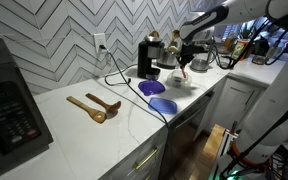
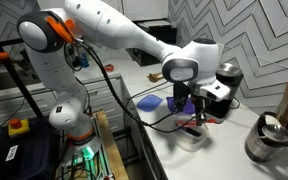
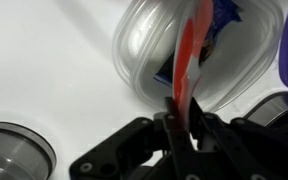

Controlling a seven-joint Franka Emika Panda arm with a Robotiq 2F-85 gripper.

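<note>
My gripper [image 3: 182, 125] is shut on a red packet [image 3: 189, 60]. The packet is held above a clear plastic container [image 3: 134, 60], where something blue [image 3: 224, 12] lies. In both exterior views the gripper [image 1: 184, 62] [image 2: 189, 105] hangs just above that container [image 1: 180, 80] [image 2: 192, 136] on the white counter, with the red packet held across above it.
Two blue-purple lids [image 1: 151, 88] [image 1: 163, 104] lie beside the container. Two wooden spoons [image 1: 94, 107] rest further along the counter. A black coffee maker [image 1: 147, 58] stands at the wall, a microwave [image 1: 9, 105] at the counter's end, and a metal pot [image 2: 269, 140] close by.
</note>
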